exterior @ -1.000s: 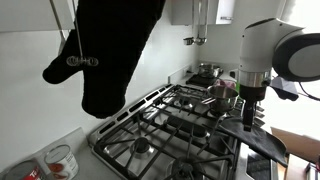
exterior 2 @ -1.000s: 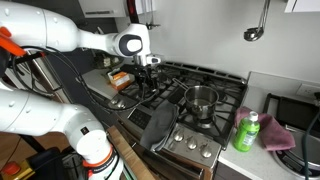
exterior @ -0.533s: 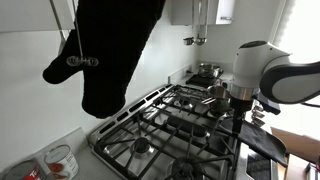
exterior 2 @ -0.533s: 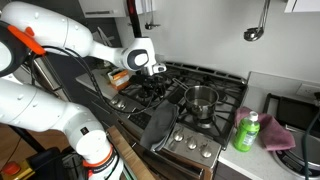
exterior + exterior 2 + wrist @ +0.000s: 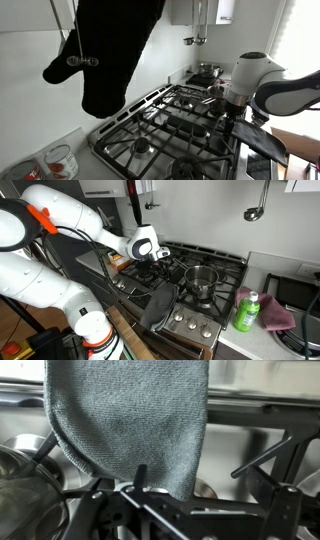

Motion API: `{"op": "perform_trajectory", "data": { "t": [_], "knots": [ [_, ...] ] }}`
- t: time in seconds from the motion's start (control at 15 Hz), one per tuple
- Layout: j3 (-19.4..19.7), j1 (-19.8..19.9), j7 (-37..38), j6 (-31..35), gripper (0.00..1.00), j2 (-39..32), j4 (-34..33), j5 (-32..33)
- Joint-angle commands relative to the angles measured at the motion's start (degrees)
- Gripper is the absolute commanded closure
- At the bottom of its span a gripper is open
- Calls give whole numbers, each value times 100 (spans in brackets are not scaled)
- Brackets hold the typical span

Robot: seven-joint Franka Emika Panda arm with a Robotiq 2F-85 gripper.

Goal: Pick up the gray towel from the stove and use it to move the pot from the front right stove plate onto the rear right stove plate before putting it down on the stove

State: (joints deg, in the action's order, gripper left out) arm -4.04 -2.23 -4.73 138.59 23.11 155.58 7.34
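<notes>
Towel (image 5: 158, 306) draped over stove (image 5: 225, 268) front edge, apart from hand (image 5: 152, 266). Pot (image 5: 200, 280) seated front right. Hand is open. Towel to be pinched mid-fold, then lifted clear.

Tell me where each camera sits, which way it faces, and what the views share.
Exterior view: well above counter height beside the stove, looking across the grates past a dark oven mitt; the arm enters at the right edge.
Exterior view: higher, off the stove's front, looking down on the gray towel and pot; white arm links fill the left.
Wrist view: close over the gray towel and grates; the black gripper fingers show along the bottom.
Shared: both exterior views show stove and arm.
</notes>
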Motion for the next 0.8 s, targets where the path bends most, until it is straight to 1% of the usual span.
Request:
{"op": "perform_trajectory", "data": {
  "t": [0.0,0.07,0.2,0.27,0.47,0.6,0.73],
  "knots": [
    [26,102,89,525,11,-179,161,207],
    [17,126,104,621,27,-222,180,230],
    [20,154,105,742,42,-277,196,251],
    [20,177,122,734,51,-280,186,261],
    [28,247,158,739,73,-281,183,296],
    [-19,269,254,605,88,-198,167,323],
    [-98,235,369,398,98,-42,167,338]
  ]
}}
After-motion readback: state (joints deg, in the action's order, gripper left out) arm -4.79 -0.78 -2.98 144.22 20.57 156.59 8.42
